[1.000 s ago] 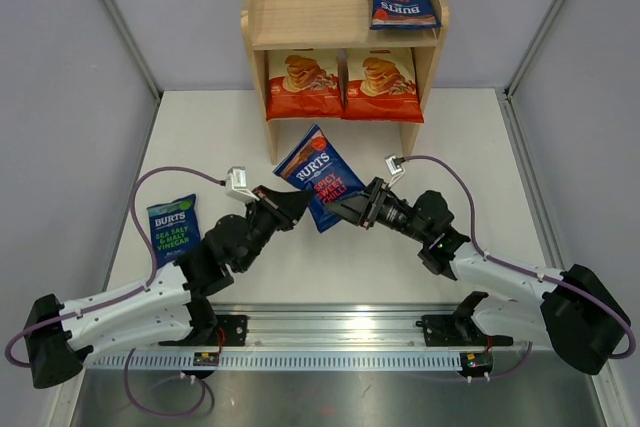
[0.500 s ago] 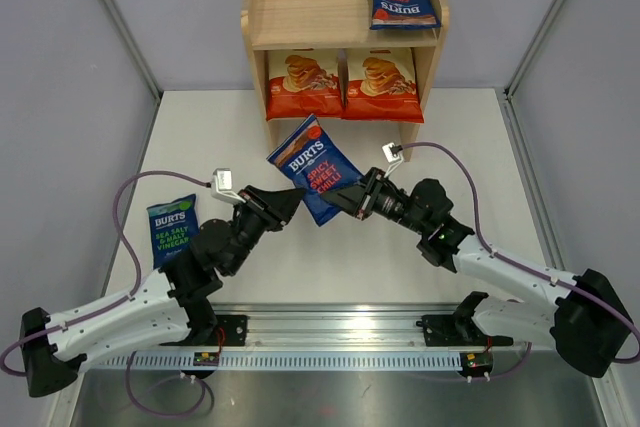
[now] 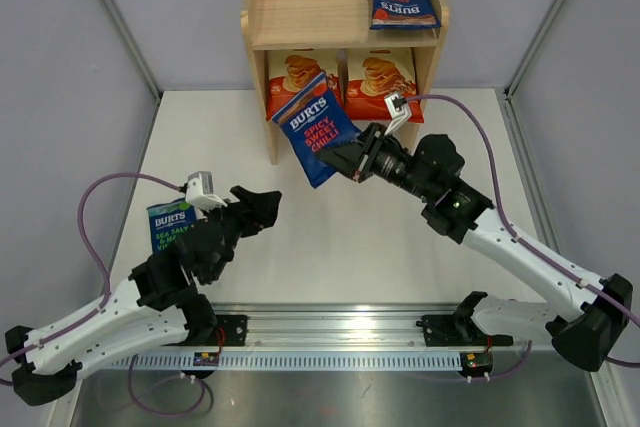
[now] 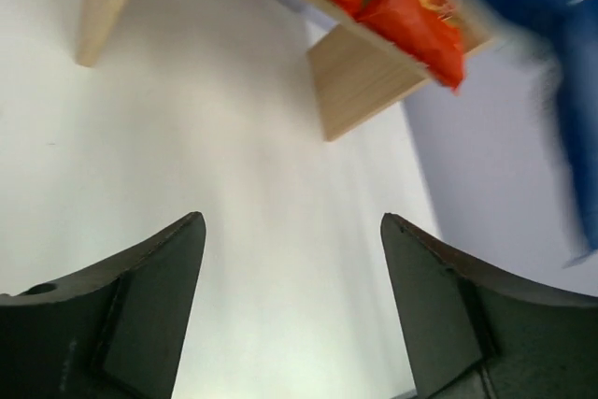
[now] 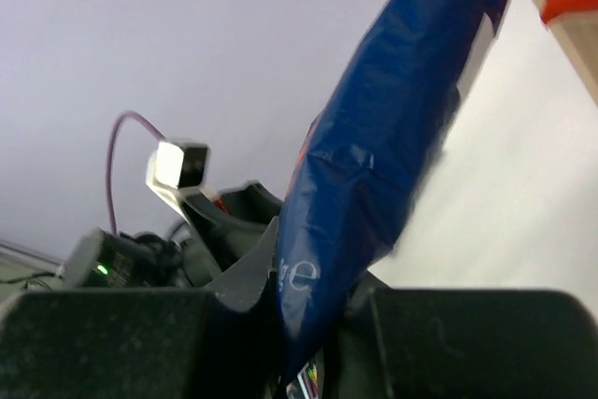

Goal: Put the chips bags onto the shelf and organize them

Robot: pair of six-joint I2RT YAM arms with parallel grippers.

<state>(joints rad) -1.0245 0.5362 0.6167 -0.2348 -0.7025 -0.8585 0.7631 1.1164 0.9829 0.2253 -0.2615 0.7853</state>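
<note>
My right gripper (image 3: 340, 160) is shut on the lower edge of a dark blue Burts chips bag (image 3: 314, 127) and holds it in the air in front of the shelf's (image 3: 300, 9) lower tier. In the right wrist view this bag (image 5: 392, 119) rises from between the fingers (image 5: 245, 273). A second dark blue bag (image 3: 400, 4) lies on the top tier at the right. Two orange cassava bags (image 3: 382, 77) stand in the lower tier, the left one partly hidden. My left gripper (image 3: 262, 207) is open and empty over the table, its fingers (image 4: 149, 296) wide apart. A blue-green Burts bag (image 3: 168, 227) lies at the left, partly under the left arm.
The shelf's left half of the top tier is bare wood. Grey walls close in the white table (image 3: 420, 237) on both sides. The metal rail (image 3: 340, 337) with the arm bases runs along the near edge. A purple cable (image 3: 110, 197) loops beside the left arm.
The left gripper let go of the dark blue bag, opened wide and drew back to the left. The right gripper closed on the bag and carried it up toward the shelf.
</note>
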